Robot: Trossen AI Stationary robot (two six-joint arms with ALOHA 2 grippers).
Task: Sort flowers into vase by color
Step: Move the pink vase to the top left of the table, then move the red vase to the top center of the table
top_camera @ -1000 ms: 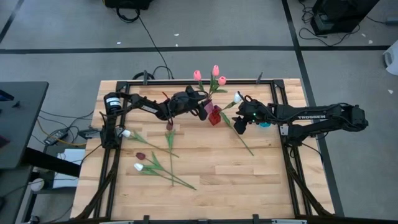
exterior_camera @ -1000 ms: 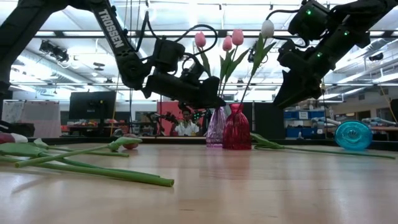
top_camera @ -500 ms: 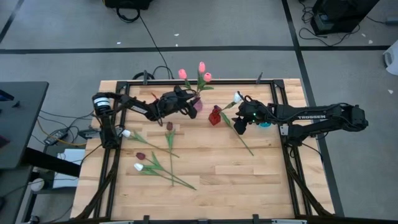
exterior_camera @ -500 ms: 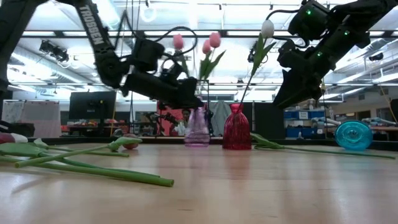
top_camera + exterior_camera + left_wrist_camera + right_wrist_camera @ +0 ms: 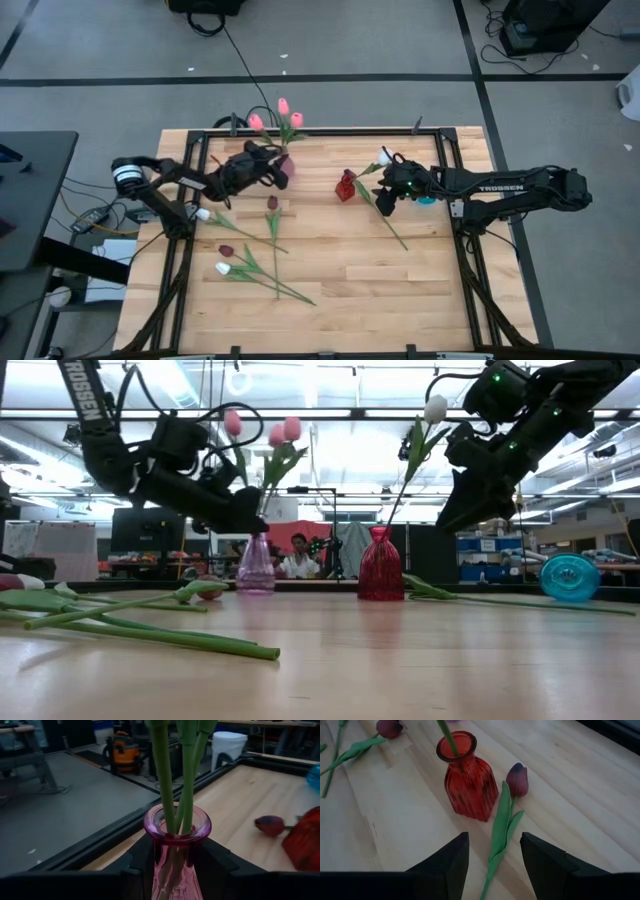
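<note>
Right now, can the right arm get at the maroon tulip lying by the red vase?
Probably yes. The right tool hangs open just above the maroon tulip, which lies flat beside the red vase. The vase stands close to its head, so grab the stem.

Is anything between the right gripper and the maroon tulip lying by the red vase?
Nothing visible. The right gripper hangs open directly over the maroon tulip, which lies uncovered beside the red vase.

Three tulips (image 5: 272,112) in left vase (image 5: 256,564); one beside right vase (image 5: 345,186); others lying front-left (image 5: 250,262).
</note>
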